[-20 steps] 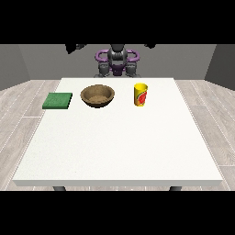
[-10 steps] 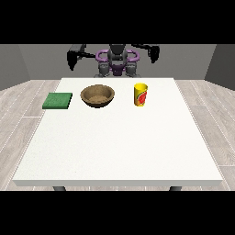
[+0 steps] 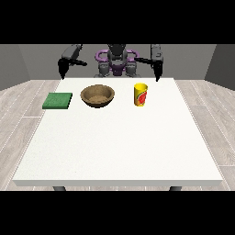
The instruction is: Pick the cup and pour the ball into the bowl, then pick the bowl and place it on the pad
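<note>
Clearly nothing done yet, judging from the front view: cup [image 3: 141, 94] upright at upper centre-right of the table [image 3: 119, 151], bowl [image 3: 97, 96] just left of it at upper centre, pad [image 3: 58, 100] further left, near the table's left edge. All three apart, none touched. Ball not visible, presumably inside the cup. Bowl seemingly empty, pad bare.

Up at the frame's top, both arms raised and spread out from the torso. Hand at the view's right [image 3: 157, 71] hanging above the table's far edge, up and right of the cup, near but not touching. Hand at the view's left [image 3: 62, 69] hanging above the far left corner, well apart from the bowl, up and behind the pad. Holding nothing, either of them; fingers too small to tell whether straight or curled.

Everything left: grasp cup, tip ball into bowl, lift bowl, set on pad.
</note>
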Robot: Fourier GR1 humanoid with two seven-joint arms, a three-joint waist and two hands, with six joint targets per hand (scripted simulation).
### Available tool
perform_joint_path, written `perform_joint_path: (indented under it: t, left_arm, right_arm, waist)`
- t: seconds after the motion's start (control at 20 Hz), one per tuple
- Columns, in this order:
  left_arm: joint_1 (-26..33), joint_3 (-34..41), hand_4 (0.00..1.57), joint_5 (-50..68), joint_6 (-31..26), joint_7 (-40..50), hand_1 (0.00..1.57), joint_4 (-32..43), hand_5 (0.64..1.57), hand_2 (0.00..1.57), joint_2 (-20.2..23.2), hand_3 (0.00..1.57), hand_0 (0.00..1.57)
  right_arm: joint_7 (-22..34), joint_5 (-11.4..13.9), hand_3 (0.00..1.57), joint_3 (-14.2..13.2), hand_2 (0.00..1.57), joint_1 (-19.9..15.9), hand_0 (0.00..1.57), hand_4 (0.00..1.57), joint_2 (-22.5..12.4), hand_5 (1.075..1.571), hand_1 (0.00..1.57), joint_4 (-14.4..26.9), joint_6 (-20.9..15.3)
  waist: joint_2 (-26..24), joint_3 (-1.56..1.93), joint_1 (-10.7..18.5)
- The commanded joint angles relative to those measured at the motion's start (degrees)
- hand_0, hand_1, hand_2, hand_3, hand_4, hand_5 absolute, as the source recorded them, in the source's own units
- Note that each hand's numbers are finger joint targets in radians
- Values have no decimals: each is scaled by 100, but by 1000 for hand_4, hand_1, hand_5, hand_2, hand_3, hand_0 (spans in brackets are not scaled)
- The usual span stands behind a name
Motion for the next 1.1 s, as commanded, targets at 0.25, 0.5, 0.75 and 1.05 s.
perform_joint_path:
  t: [0.25,0.5,0.75,1.05]
  left_arm:
    - [-502,264,0,-261,261,-1237,0,1518,1246,0,-167,0,0]
    - [-762,455,0,-333,676,-1955,0,2287,1278,0,-418,0,0]
    - [-1229,657,0,-294,575,-2371,0,3071,1262,0,-207,0,0]
    - [-1473,1116,0,191,112,-2793,659,3818,1425,914,26,286,659]
  right_arm:
    - [-598,-160,0,-353,0,-313,0,0,-298,1563,0,933,373]
    - [-739,-274,0,-344,0,-381,0,0,-434,1562,0,910,684]
    - [-777,-380,0,-605,0,-767,0,0,-705,1559,0,1277,720]
    - [-1108,-384,0,-596,0,-504,0,0,-751,1558,0,1289,948]
  waist:
    - [205,0,-108]
    - [478,-2,-473]
    - [670,-2,-401]
    - [679,-3,-538]
